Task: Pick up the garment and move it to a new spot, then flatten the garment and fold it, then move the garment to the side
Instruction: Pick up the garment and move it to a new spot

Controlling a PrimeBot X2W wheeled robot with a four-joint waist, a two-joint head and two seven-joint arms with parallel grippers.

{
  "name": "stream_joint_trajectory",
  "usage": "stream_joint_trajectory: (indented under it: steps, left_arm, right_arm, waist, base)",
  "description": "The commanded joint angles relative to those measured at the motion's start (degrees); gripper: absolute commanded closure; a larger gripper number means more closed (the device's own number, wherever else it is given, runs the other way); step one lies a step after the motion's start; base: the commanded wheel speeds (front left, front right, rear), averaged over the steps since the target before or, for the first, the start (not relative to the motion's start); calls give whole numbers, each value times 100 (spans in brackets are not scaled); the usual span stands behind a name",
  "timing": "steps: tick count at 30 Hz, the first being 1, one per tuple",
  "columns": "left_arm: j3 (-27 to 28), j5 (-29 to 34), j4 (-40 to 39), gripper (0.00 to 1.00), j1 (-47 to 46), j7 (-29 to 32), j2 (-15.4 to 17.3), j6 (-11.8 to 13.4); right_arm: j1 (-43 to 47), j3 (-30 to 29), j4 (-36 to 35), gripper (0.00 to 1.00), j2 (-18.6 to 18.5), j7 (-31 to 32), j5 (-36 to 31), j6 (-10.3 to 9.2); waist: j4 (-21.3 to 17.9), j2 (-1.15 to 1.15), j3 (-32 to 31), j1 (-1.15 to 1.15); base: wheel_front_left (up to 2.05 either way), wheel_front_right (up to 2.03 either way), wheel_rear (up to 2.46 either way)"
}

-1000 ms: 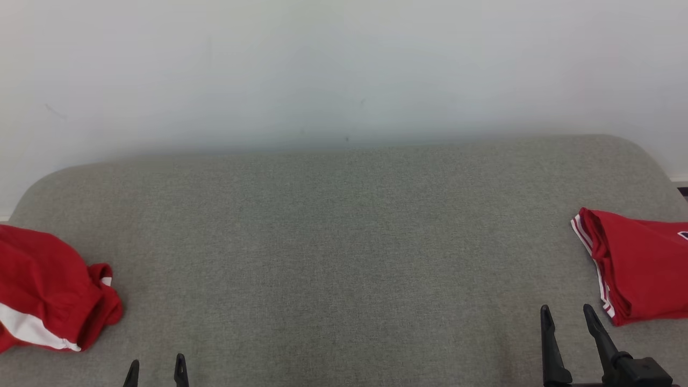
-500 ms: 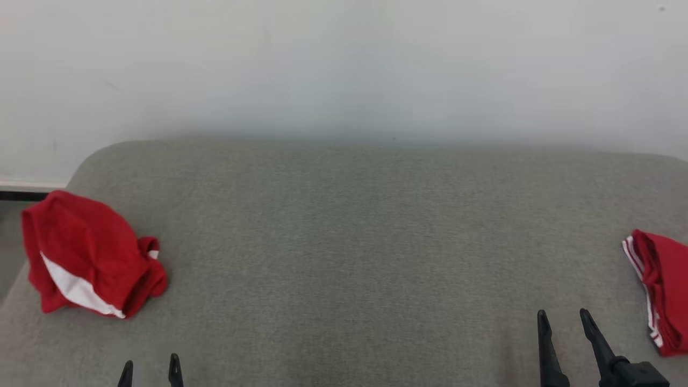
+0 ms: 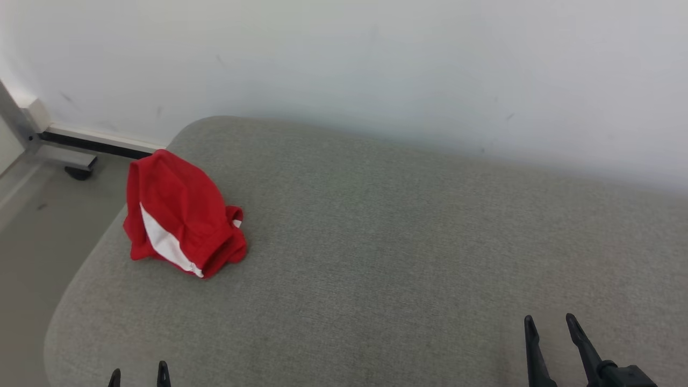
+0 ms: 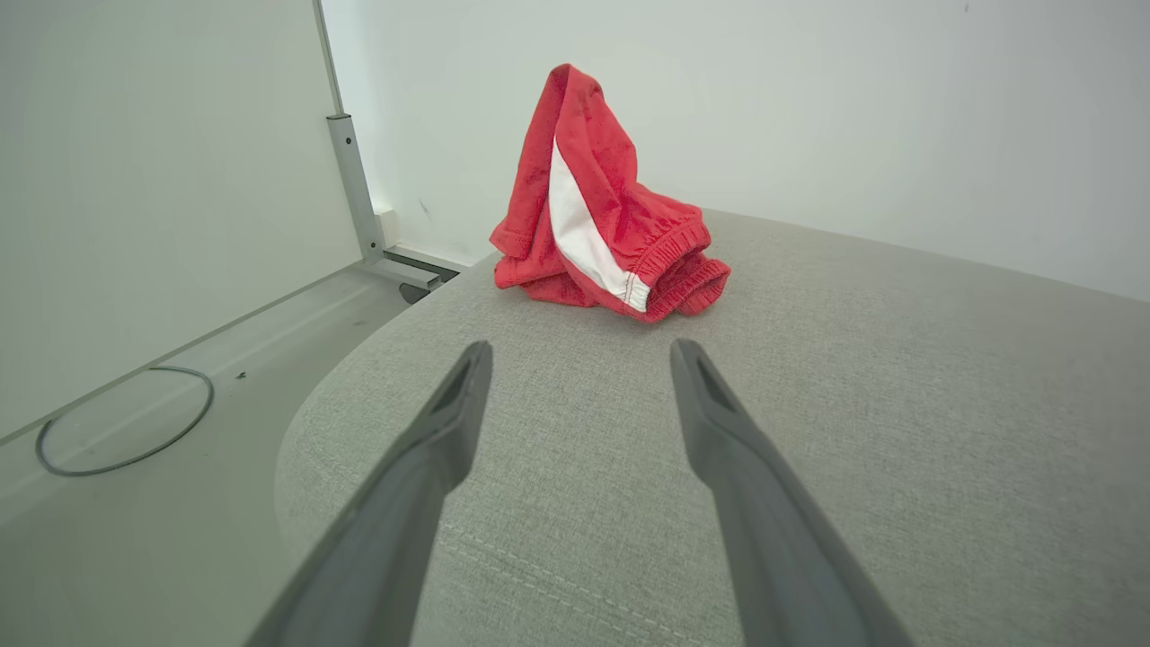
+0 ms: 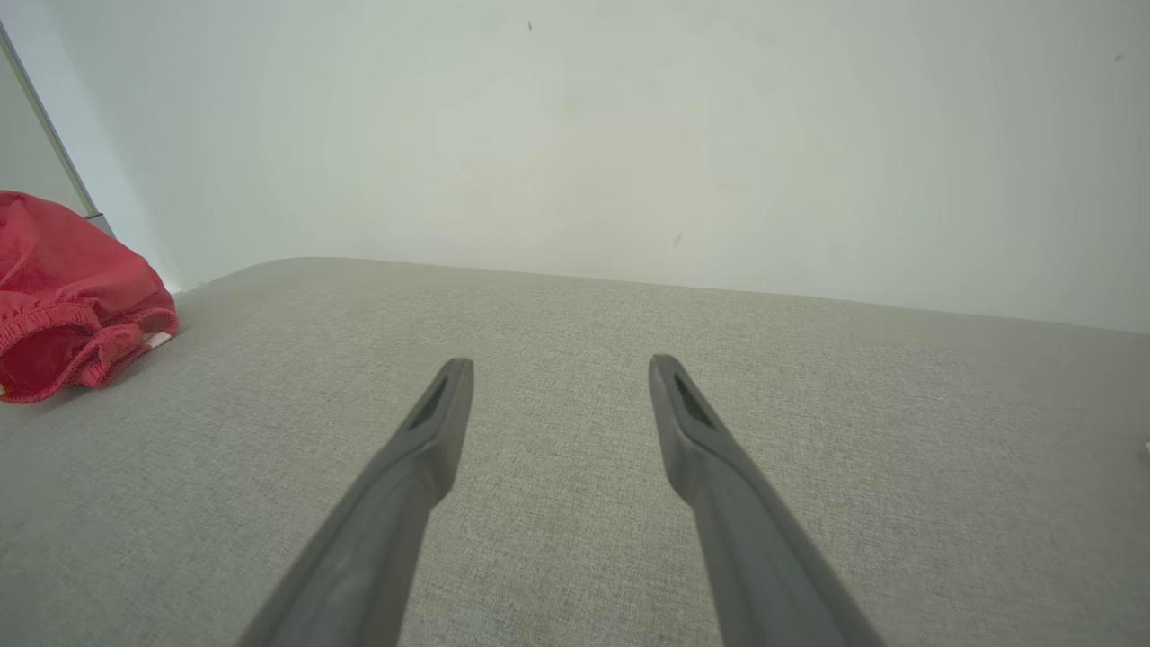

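Now red shorts (image 3: 183,215) lie bunched up on the gray surface (image 3: 387,252); well apart from them, both jaws stand wide, empty.

No writing, label, brand mark, number or sign can be read on the crumpled red shorts (image 3: 180,215) with their white side stripe, on the grey upholstered cushion (image 3: 376,242), or on the pale wall (image 3: 344,64) behind.

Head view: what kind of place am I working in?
Probably an indoor test room: a grey fabric-covered table against a bare white wall, with a crumpled red garment lying on it.
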Motion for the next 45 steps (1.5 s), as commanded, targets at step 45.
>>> stream_joint_trajectory:
  steps: [45]
  left_arm:
    - [121,-463,1720,0,-3132,660,212,-195]
  right_arm:
    - [-234,799,-279,0,-1,131,-720,-17]
  waist:
    - [178,0,852,0]
  base:
    - [0,0,0]
